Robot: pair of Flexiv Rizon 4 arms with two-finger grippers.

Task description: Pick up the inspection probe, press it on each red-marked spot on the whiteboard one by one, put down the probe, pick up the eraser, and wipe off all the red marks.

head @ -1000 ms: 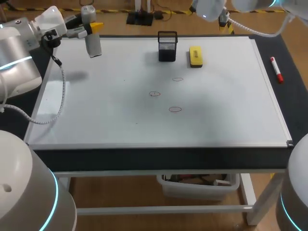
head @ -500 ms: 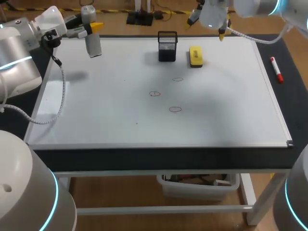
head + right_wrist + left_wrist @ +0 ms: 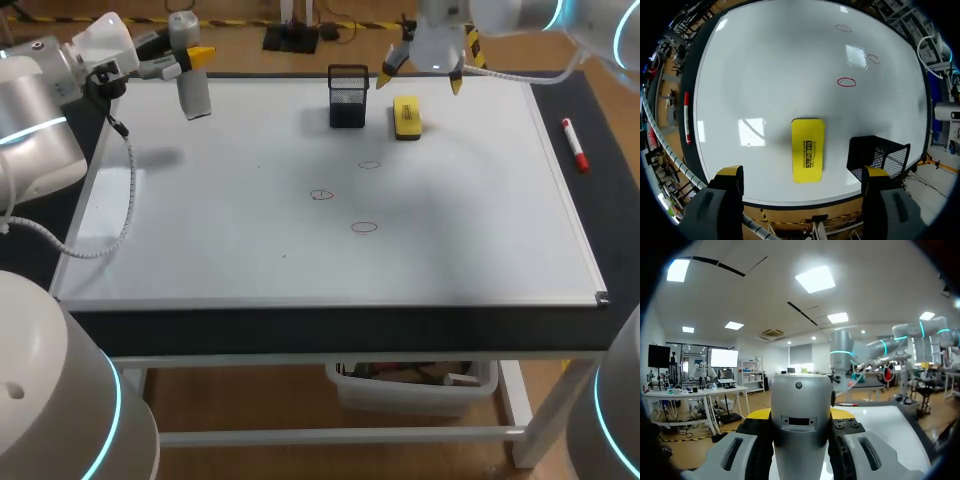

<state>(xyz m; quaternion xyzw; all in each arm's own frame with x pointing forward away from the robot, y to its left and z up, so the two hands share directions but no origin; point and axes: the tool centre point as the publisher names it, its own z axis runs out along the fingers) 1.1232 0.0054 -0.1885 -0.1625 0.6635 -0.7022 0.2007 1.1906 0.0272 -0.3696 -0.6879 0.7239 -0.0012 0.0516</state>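
Note:
The grey cylindrical probe (image 3: 190,78) hangs above the whiteboard's (image 3: 230,250) far left corner, and my left gripper (image 3: 186,60) is shut on it. In the left wrist view the probe (image 3: 801,420) fills the space between both fingers. The yellow eraser (image 3: 406,116) lies at the far middle of the board. My right gripper (image 3: 420,82) hovers just above and behind it, open wide. In the right wrist view the eraser (image 3: 808,149) lies ahead of the right gripper (image 3: 802,172), between the lines of its fingers and untouched. Three red ovals (image 3: 364,227) mark the board's middle.
A black mesh pen cup (image 3: 348,96) stands just left of the eraser, close to my right gripper's finger; it shows as the cup (image 3: 879,157) in the right wrist view. A red marker (image 3: 574,145) lies on the dark strip right of the board.
My right gripper has come down and towards the eraser, staying open. The left arm and the probe have not moved.

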